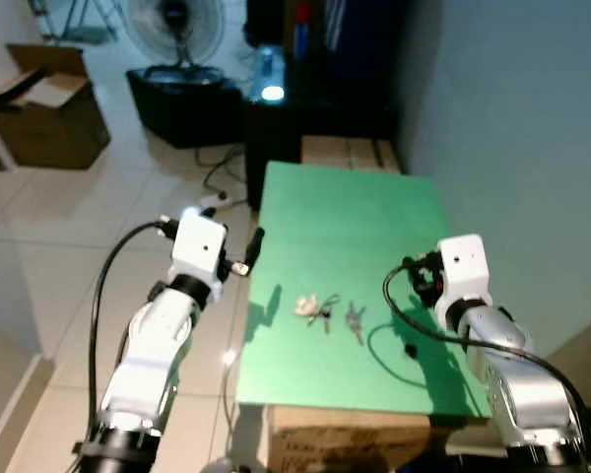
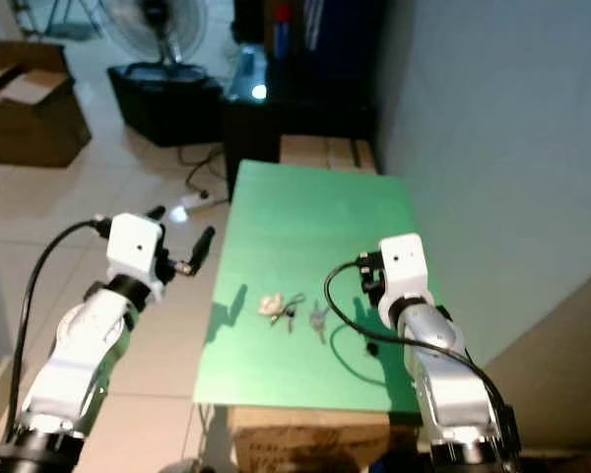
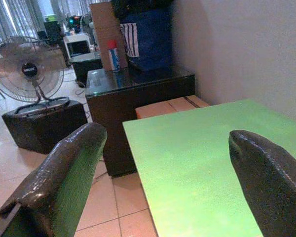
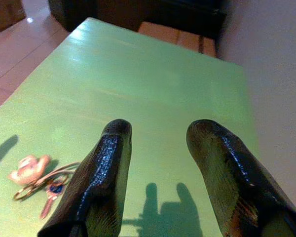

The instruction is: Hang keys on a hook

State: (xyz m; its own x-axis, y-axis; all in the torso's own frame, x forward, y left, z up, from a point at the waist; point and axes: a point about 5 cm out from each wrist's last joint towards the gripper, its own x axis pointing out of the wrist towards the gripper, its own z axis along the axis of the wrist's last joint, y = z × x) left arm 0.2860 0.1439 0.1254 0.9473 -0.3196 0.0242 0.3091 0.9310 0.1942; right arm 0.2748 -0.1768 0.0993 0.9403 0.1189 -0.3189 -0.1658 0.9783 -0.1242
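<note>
From the head views, the keys [image 1: 325, 313] are lying on the green table [image 1: 355, 207] near its front edge, between both grippers. In the wrist views, your right gripper [image 4: 158, 136] and left gripper [image 3: 163, 143] are gaping wide, empty; you're lowering the right one leftward, toward the keyring.

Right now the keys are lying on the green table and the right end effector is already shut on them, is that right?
Not quite. The keys do lie on the green table, but the right end effector is open and holds nothing. The right wrist view shows its fingers spread above bare tabletop, with the keys lying apart from them.
</note>
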